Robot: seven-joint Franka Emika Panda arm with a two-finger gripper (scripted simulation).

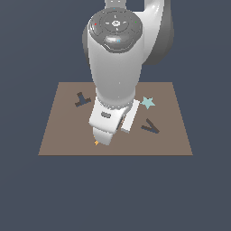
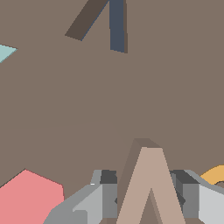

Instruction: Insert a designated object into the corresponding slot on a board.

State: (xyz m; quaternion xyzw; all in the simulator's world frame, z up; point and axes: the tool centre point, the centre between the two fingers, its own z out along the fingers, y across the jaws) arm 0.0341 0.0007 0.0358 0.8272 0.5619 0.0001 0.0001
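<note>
In the wrist view the tan V piece [image 2: 148, 183] stands between my gripper's [image 2: 148, 194] two grey fingers [image 2: 105, 199], which press against its sides. The gripper is shut on it, low over the brown board [image 2: 87, 109]. The dark V-shaped slot [image 2: 103, 22] lies some way ahead on the board, apart from the piece. In the exterior view the slot [image 1: 151, 127] is on the board's [image 1: 58, 135] right part. The arm's hand [image 1: 104, 131] is near the front edge and hides the fingers and the tan V.
A pink hexagon [image 2: 28, 197] and the orange R [image 2: 214, 175] lie on either side of the fingers; an orange tip [image 1: 96, 143] shows by the hand. A light blue star [image 1: 147, 102] [image 2: 5, 51] and a dark T-shaped mark [image 1: 82, 100] are on the board.
</note>
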